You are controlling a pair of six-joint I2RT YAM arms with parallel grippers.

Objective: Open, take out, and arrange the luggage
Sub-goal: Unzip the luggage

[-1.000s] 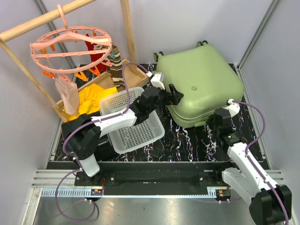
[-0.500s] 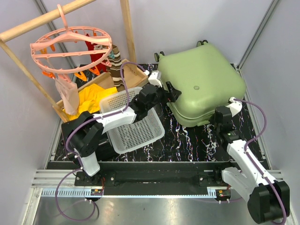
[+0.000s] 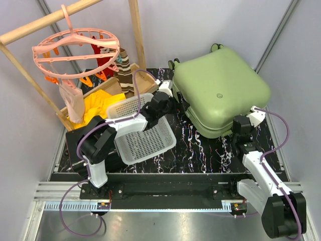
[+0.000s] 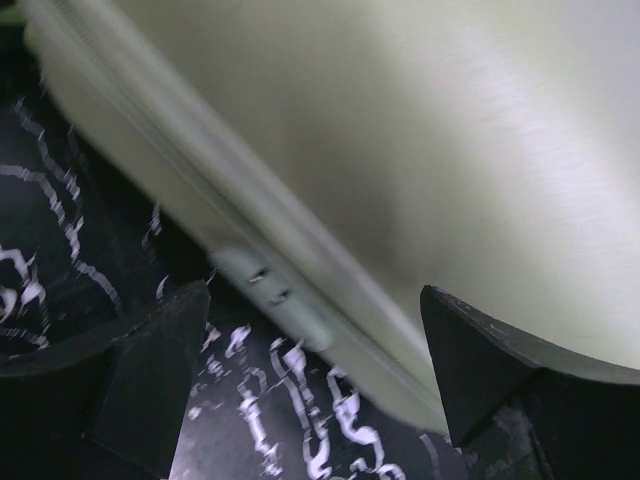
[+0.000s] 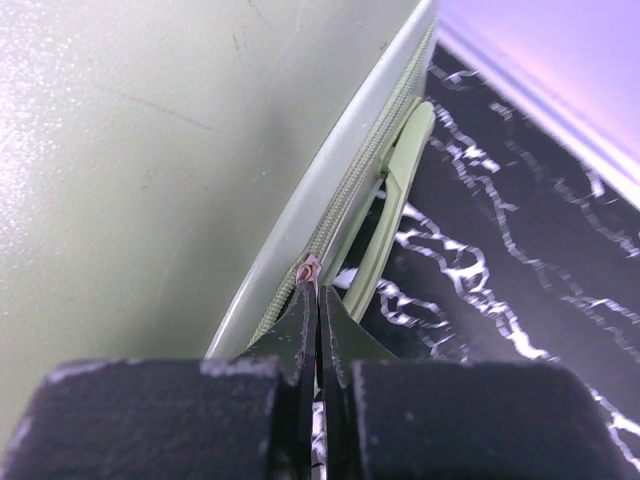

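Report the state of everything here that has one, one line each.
luggage, closed, lying broad side up on the table.
zipper, shut along the stretch the right wrist view shows.
left gripper, open, at the luggage's edge, holding nothing.
right gripper, shut, tips at the zipper.
white perforated basket, upright, nothing seen inside.
pink clip hanger, hanging from the wooden rail.
yellow cloth, crumpled.

My left gripper (image 4: 312, 300) is spread wide, dark fingers (image 4: 150, 370) low at either side. The light-green suitcase (image 4: 450, 130) slants close ahead, its seam blurred, above the black white-veined tabletop (image 4: 90, 240).
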